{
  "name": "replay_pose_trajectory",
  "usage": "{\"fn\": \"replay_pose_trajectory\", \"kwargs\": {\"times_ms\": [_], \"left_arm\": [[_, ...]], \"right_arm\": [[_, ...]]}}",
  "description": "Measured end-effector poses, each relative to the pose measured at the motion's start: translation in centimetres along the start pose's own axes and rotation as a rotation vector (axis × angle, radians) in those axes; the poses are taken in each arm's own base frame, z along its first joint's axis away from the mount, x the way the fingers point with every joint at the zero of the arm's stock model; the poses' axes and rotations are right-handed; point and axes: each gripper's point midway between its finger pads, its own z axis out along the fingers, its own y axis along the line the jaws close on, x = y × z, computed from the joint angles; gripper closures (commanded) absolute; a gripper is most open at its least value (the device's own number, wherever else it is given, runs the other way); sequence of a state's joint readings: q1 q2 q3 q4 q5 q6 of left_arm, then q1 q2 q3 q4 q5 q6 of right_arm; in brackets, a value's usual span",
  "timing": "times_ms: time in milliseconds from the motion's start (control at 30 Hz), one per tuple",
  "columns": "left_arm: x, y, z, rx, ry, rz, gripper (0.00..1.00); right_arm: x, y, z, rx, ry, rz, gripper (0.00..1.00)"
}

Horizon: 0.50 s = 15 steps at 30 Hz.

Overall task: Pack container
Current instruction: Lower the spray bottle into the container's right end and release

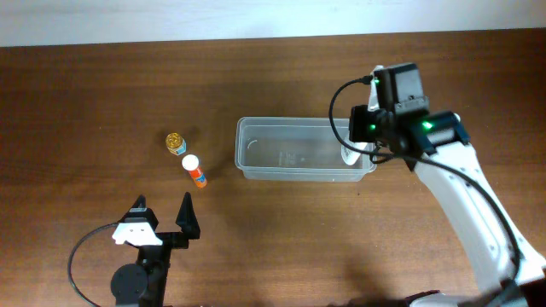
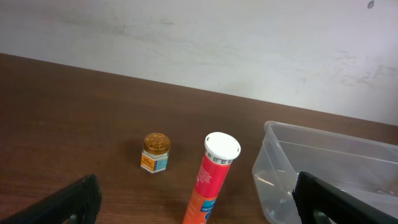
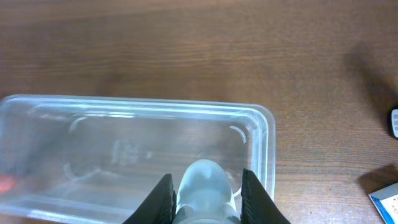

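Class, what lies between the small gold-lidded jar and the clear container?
An orange tube with a white cap lies between the jar and the container; the left wrist view shows it best.

The container [image 1: 299,176] is clear, glossy plastic; the surface [image 1: 85,102] is dark, matt wood grain. The tube [image 2: 208,180] looks glossy orange, its cap [image 2: 222,147] smooth white. My right tool [image 3: 207,200] has matt black fingers [image 3: 163,200]; its bottle [image 3: 205,180] is frosted plastic.

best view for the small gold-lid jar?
Left wrist: the jar stands close and upright, with lid and label both visible. Overhead gives only its gold top and a strip of label, small, beside the orange tube. Right wrist doesn't show it.
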<state>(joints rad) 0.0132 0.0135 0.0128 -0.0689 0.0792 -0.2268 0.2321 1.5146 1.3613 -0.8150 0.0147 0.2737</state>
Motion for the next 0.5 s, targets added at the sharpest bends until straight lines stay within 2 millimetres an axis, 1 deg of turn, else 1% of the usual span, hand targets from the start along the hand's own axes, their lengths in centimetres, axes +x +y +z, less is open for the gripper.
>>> {"fn": "replay_pose_trajectory", "kwargs": {"times_ms": [100,267,400,500], "left_arm": [[0.0,0.0,0.0,0.0,0.0,0.0,0.01],[0.0,0.0,0.0,0.0,0.0,0.0,0.01],[0.0,0.0,0.0,0.0,0.0,0.0,0.01],[0.0,0.0,0.0,0.0,0.0,0.0,0.01]], "right_arm": [[0.0,-0.5,2.2,0.038,0.019,0.008,0.78],[0.0,-1.2,5.0,0.082,0.036,0.011,0.78],[0.7,-1.5,6.6,0.105,0.068,0.011,0.78],[1.0,-1.9,7.3,0.126,0.083,0.012,0.78]]}}
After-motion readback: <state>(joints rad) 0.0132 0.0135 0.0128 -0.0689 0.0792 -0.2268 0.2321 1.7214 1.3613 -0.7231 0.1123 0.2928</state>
